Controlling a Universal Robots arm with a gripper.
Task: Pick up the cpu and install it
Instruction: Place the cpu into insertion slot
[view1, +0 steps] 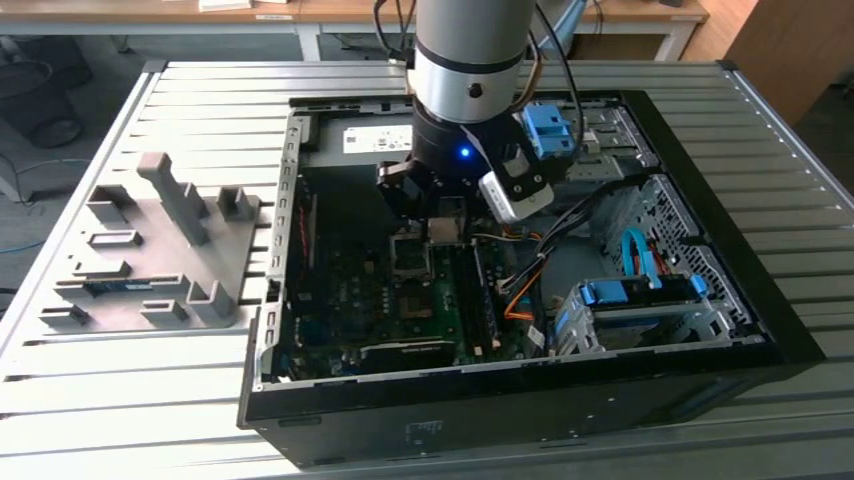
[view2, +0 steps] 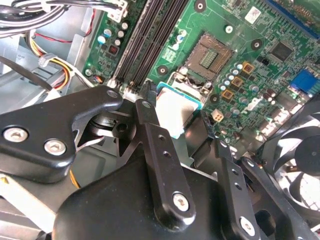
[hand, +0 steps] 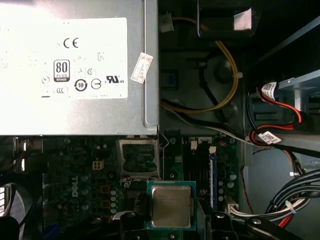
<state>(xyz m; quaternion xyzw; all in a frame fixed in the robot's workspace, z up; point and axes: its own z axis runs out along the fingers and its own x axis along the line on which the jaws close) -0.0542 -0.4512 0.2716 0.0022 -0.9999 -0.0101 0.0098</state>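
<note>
One cpu (view2: 179, 111) is pinched between the arm's two fingers (view2: 150, 130), hanging inside the one PC case (view1: 534, 400) over the motherboard (view2: 260, 30), seemingly just short of its single open socket (view2: 209, 55).

From my gripper (view2: 177, 117), clamped on the flat silver-topped square cpu (hand: 171, 205), I have open air down to the uncovered metal-framed socket (view2: 209, 56) on the green motherboard (view2: 215, 20). The large grey power-supply box (hand: 75, 116) walls it just beyond; black memory slots (view2: 152, 40) run beside it, and yellow cables (hand: 234, 70) loop nearby.
</note>
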